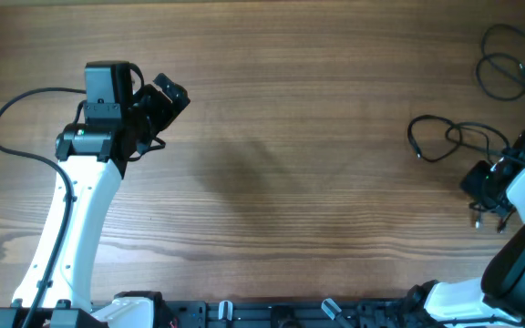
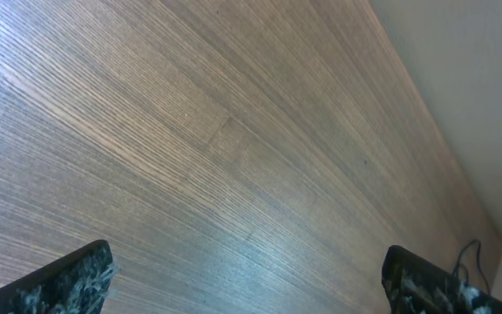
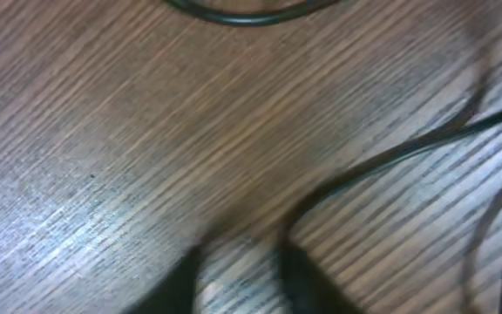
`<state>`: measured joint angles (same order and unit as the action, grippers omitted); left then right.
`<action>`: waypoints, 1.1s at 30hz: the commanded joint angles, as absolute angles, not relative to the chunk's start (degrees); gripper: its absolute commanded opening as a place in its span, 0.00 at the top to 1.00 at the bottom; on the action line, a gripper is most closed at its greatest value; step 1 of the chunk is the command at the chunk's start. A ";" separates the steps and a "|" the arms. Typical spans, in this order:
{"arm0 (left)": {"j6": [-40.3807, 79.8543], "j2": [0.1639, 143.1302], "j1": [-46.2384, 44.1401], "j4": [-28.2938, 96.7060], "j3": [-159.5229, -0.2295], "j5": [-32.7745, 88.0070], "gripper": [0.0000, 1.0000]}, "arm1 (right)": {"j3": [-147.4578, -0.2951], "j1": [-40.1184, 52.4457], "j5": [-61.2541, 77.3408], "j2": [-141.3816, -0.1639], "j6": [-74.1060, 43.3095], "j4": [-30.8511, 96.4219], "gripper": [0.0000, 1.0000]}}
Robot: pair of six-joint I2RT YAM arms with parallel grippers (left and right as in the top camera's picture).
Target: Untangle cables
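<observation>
The cables lie on the wooden tabletop (image 1: 290,182) in two loose groups, both close to the right hand (image 1: 484,189). The nearer loop (image 1: 458,132) sprawls just beyond the right hand, and the farther loop (image 1: 502,75) sits well past that, toward the tabletop's corner. In the right wrist view, the right hand's fingers (image 3: 308,279) are drawn near together low over the wood, with a thin strip of grain showing between them. One cord curves in and meets the inner side of a finger, but the blur hides whether it is pinched. The left hand (image 1: 169,94) is far across the tabletop from the right hand, its fingers spread wide above the grain.
</observation>
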<state>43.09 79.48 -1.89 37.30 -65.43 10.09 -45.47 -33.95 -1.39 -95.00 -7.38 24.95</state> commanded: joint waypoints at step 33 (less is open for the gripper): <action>41.98 78.76 -2.13 37.15 -65.69 9.30 0.00 | -60.95 -30.70 36.10 -24.14 -3.66 54.70 0.00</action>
